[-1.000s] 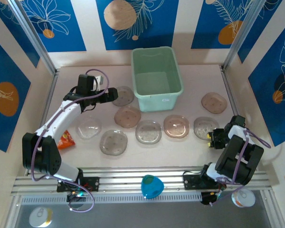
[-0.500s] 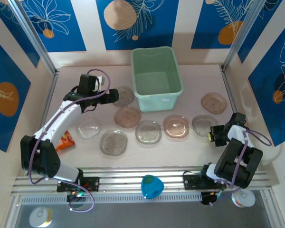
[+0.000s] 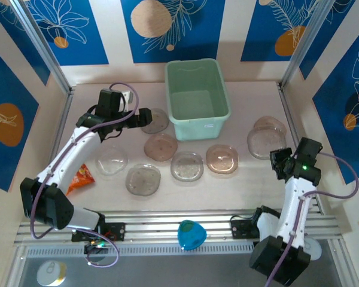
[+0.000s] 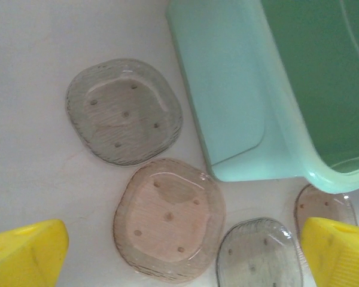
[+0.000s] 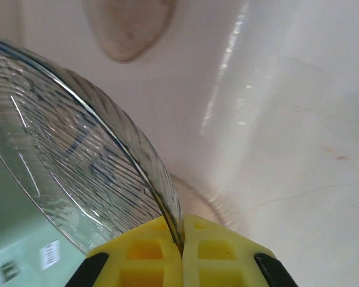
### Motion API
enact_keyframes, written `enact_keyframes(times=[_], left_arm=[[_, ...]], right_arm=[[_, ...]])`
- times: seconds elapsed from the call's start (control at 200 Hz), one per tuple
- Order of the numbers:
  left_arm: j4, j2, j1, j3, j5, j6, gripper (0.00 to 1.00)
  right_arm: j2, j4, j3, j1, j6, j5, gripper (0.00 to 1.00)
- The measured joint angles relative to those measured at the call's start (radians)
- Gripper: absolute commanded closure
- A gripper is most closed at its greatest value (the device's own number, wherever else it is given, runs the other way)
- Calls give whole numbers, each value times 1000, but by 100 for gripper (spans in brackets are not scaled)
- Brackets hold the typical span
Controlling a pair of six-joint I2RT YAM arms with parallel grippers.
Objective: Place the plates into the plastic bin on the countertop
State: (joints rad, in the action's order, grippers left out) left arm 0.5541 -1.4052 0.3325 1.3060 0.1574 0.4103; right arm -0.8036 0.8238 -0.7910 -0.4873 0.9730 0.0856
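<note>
Right gripper (image 5: 182, 230) jaws clamped on the rim of a clear plate (image 5: 78, 161), tilted, off the countertop (image 3: 239, 185), right of the bin (image 3: 198, 125). Left gripper (image 3: 143, 115) jaws wide apart above a grey plate (image 4: 124, 112) just left of the bin.

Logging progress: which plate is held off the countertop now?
The clear plate at far right, pinched by its rim in the right claw; the others lie flat.

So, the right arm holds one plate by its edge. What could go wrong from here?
1. The right jaws pinch the clear plate only at its thin rim; it may slip or swing on the way to the bin.
2. It hangs near the pinkish plate; a drop could hit it.
</note>
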Motion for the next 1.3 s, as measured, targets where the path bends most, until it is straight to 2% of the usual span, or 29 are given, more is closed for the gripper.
enact_keyframes(times=[0.16, 0.325, 0.455, 0.67, 0.89, 1.105, 1.3], left_arm=[[10, -64, 21, 103, 11, 3, 0], [19, -202, 61, 248, 19, 3, 1], [55, -324, 100, 375, 16, 0, 3], [160, -502, 140, 574, -29, -23, 15], [233, -592, 150, 663, -32, -27, 27], [264, -597, 178, 666, -27, -18, 44], [272, -597, 204, 663, -24, 6, 55]], right_arm=[[-31, 8, -160, 119, 60, -10, 100], [-208, -2, -409, 338, 104, -72, 100], [-348, -6, -583, 455, 129, -129, 100], [-555, -1, -835, 631, 182, -265, 100], [-747, 33, -1016, 713, 281, -359, 100], [-927, 134, -1225, 766, 388, -434, 100], [-1023, 218, -1341, 803, 464, -456, 100]])
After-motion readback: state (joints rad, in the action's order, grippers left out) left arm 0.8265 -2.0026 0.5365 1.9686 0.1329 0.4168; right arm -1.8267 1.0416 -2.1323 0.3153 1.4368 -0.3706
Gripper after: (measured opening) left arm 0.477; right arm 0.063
